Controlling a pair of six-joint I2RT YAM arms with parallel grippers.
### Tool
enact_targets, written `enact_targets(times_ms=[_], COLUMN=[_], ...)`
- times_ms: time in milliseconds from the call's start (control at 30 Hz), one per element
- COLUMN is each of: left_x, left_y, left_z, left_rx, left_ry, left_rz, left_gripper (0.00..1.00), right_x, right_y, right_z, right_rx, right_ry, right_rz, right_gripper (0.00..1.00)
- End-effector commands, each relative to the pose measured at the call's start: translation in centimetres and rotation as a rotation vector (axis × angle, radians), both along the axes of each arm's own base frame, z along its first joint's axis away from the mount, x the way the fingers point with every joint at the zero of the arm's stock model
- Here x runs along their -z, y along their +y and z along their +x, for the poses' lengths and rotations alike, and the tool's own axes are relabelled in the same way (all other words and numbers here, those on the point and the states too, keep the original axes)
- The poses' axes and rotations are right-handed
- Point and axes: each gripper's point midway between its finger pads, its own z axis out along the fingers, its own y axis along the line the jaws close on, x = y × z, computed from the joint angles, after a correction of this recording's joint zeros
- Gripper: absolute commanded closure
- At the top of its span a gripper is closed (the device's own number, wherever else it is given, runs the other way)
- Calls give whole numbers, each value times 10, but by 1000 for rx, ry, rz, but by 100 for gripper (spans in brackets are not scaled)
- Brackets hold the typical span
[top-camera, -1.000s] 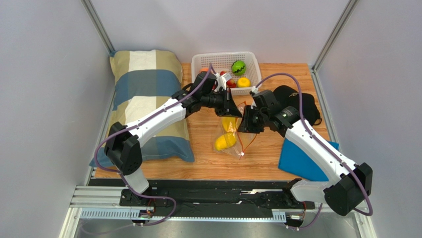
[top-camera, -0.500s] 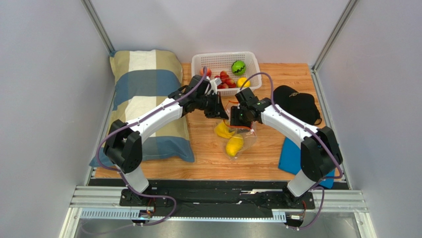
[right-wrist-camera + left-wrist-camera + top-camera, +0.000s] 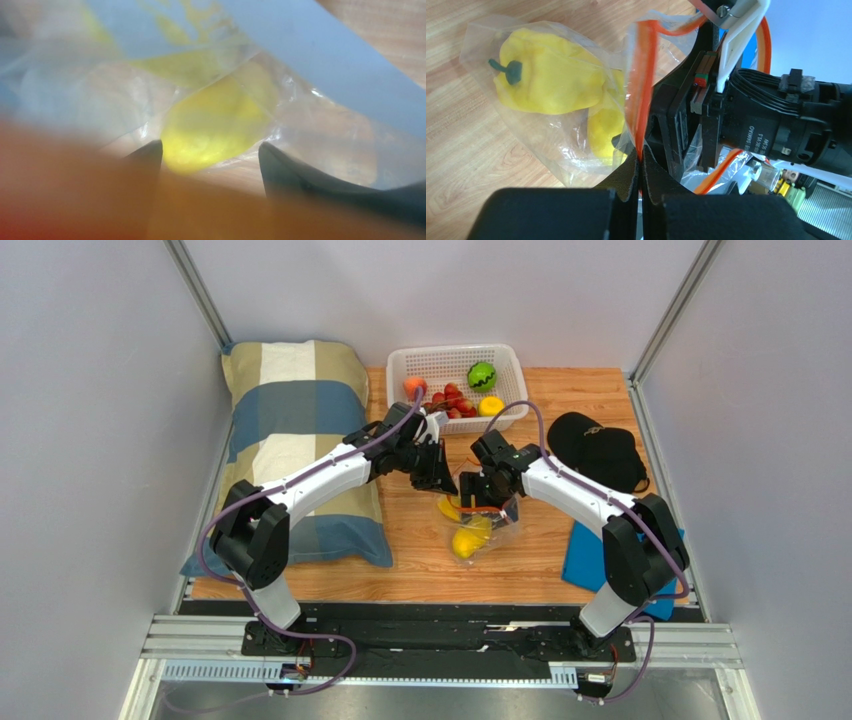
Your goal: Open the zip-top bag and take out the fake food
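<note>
The left jaws are pinched tight on the bag's (image 3: 543,147) red strip (image 3: 643,75). The right jaws stand wide, a yellow pepper (image 3: 215,127) just ahead between them. Closing there could catch plastic film instead, so the pepper slips or the strip is yanked free.

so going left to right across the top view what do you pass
pillow → left gripper → right gripper → black cap; the bag lies under both grippers, so it has no clear place in the order
</note>
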Motion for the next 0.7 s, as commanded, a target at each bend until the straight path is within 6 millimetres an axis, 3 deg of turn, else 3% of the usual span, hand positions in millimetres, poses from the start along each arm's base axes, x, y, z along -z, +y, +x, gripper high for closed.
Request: enact_targets(times_ms=[0,167,333,433,533,600,667], left_x=[-2,11,18,17,15,11,4], left_y=[-2,0,2,4,6,4,3], left_z=[-4,-9,-13,-13,-13,-12,-11], left_rx=[29,22,16,11,6,5,4], left_ry=[-20,23,41,32,20,15,9], left_rz=[-21,-13,-2,4,4,-6,-18], left_gripper=[100,100,100,100,100,100,100], right_x=[8,47,45,15,-30,-67,-92], right_y=[-5,0,7,1,-4,-1,18], right_z=[-7,-4,12,11,11,10,7], right_rx=[28,67,58,9,1,-27,-111], right_ry=[-4,4,-87,-177,-284,-382,-463], right_rz=[-13,-1,15,-13,29,98,220], right_gripper=[24,23,30,47,74,81,81])
